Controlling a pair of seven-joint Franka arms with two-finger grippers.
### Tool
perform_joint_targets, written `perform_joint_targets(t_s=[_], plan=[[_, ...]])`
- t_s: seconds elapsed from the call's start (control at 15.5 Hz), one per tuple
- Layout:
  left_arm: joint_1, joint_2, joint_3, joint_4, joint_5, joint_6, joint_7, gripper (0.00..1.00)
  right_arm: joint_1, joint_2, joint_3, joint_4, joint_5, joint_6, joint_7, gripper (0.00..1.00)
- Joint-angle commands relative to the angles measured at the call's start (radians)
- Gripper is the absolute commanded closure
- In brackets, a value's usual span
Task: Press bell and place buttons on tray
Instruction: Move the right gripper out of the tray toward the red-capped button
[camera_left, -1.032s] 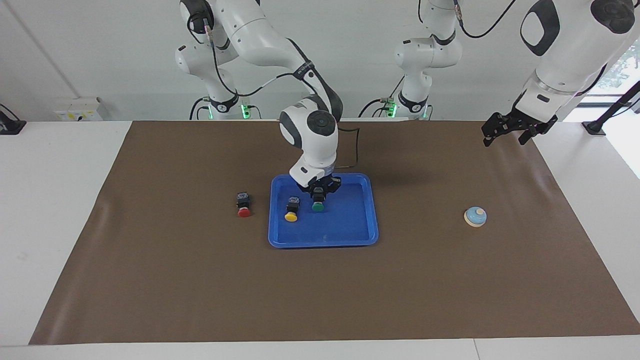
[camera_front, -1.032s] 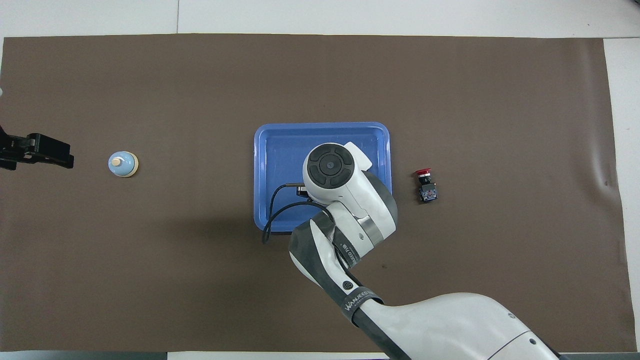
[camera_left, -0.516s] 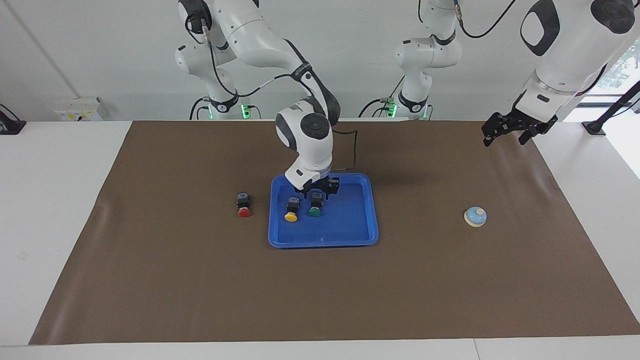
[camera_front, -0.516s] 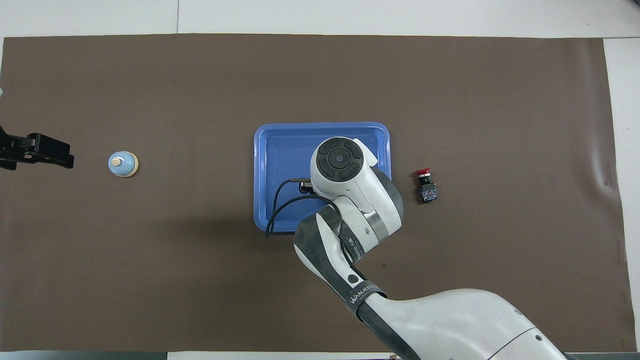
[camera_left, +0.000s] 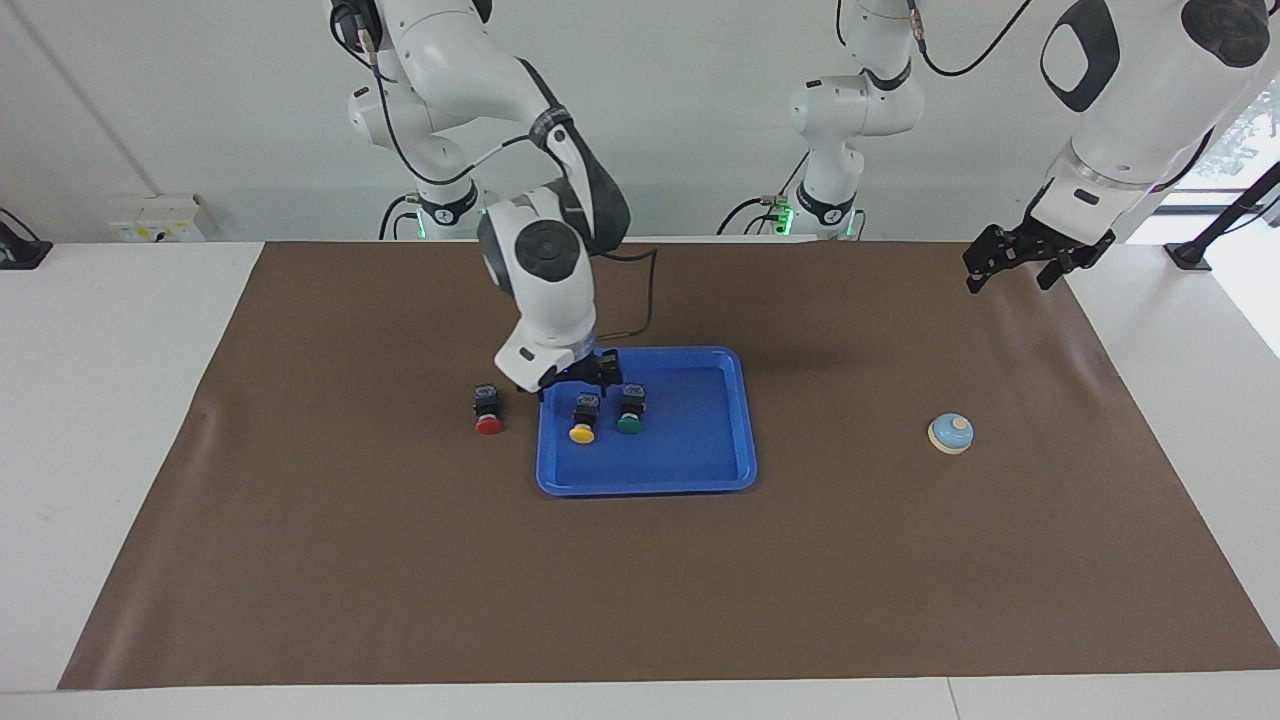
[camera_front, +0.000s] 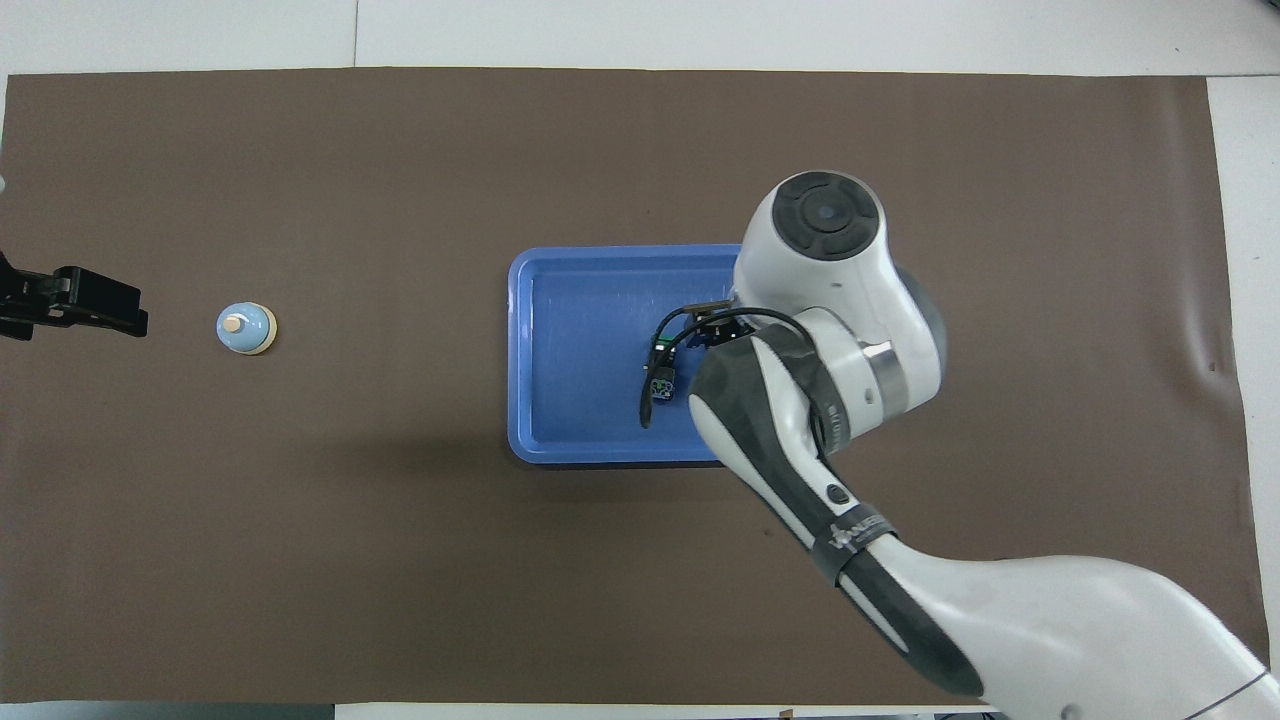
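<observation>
The blue tray (camera_left: 690, 440) lies mid-table and holds the yellow button (camera_left: 582, 421) and the green button (camera_left: 629, 412), side by side on their sides. The red button (camera_left: 488, 411) lies on the mat beside the tray, toward the right arm's end. My right gripper (camera_left: 578, 380) is open and empty, over the tray's rim between the yellow and red buttons. The bell (camera_left: 950, 433) sits toward the left arm's end. My left gripper (camera_left: 1010, 272) is open and waits in the air. In the overhead view the tray (camera_front: 580, 360), green button (camera_front: 661, 376), bell (camera_front: 246, 328) and left gripper (camera_front: 75, 305) show; the right arm hides the yellow and red buttons.
A brown mat (camera_left: 640, 600) covers the table. The right arm's cable (camera_left: 640, 300) hangs over the tray. The arms' bases stand along the robots' edge.
My right gripper let go of the green button in the tray, rose, and moved toward the red button. The left arm has not moved.
</observation>
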Motion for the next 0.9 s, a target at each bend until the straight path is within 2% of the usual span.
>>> perform_joint_targets(t_s=[0.0, 0.13, 0.39, 0.84], plan=[[-0.003, -0.014, 0.003, -0.005, 0.008, -0.011, -0.006, 0.00, -0.092, -0.030, 0.009, -0.066, -0.005, 0.003, -0.169, 0.00], [-0.003, -0.014, 0.003, -0.005, 0.007, -0.011, -0.006, 0.00, -0.148, -0.055, 0.009, -0.147, -0.005, 0.049, -0.274, 0.00], [-0.003, -0.014, 0.003, -0.005, 0.007, -0.011, -0.006, 0.00, -0.192, -0.099, 0.009, -0.353, -0.004, 0.262, -0.342, 0.00], [-0.003, -0.014, 0.003, -0.005, 0.008, -0.011, -0.006, 0.00, -0.182, -0.096, 0.010, -0.367, -0.004, 0.278, -0.308, 0.00]])
